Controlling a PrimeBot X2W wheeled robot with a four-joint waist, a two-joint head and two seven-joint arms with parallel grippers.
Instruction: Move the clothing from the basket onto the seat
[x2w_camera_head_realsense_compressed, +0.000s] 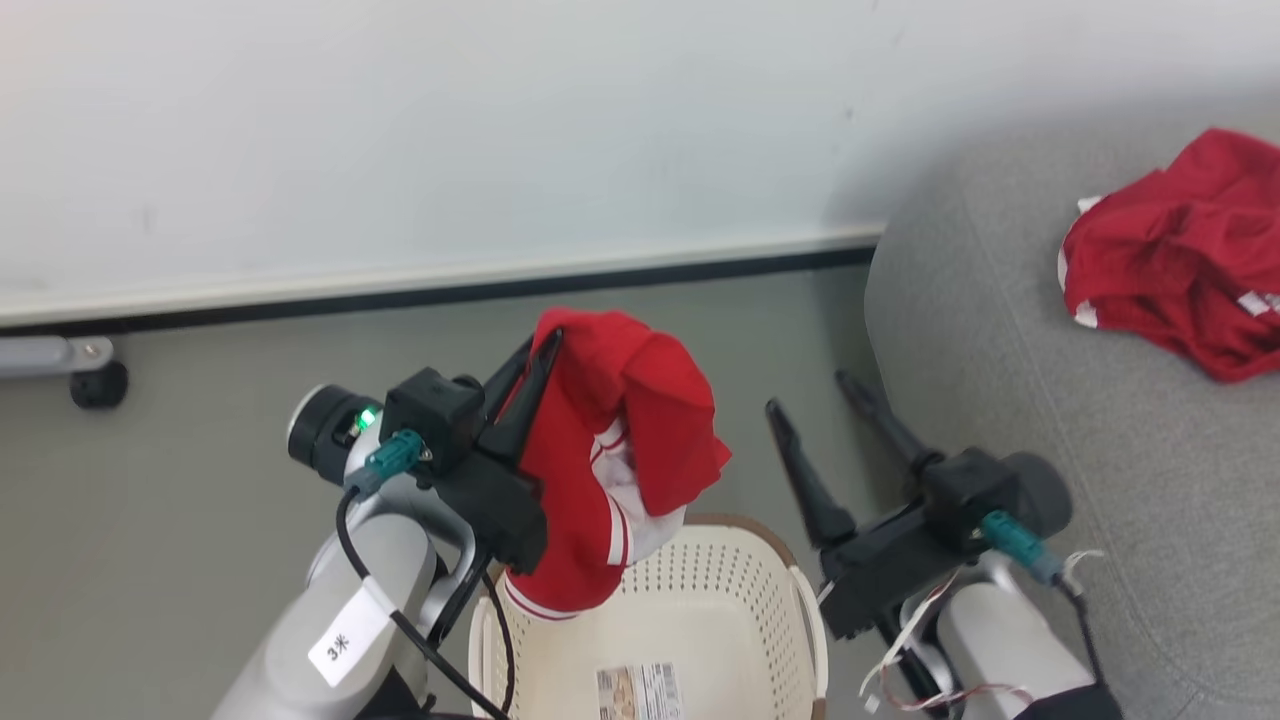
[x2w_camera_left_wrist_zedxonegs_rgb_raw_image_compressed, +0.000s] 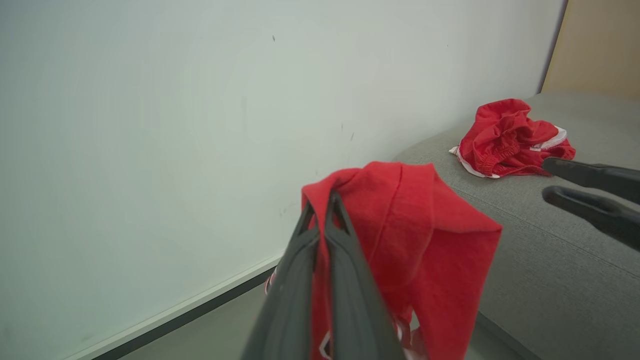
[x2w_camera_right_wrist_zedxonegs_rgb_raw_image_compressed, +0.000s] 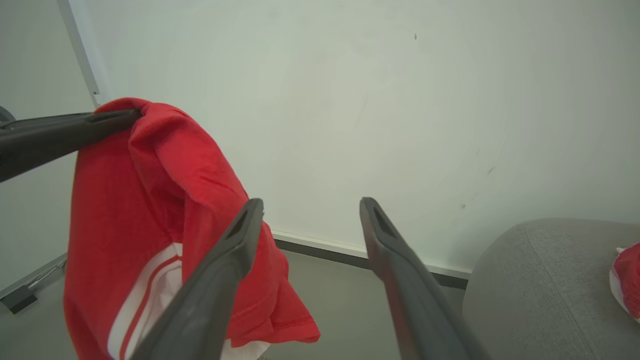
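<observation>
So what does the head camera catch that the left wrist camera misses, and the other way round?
The head view adds the cream basket under the hanging red garment, a label on the basket's floor, and the left arm's pale forearm. The left wrist view adds a tan panel behind the sofa. Both share the left gripper shut on that garment, the open right gripper, the second red garment lying on the sofa, and the white wall.

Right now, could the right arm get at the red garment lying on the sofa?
Probably yes: the right gripper is open and empty beside the grey sofa, and nothing lies between it and the red garment.
</observation>
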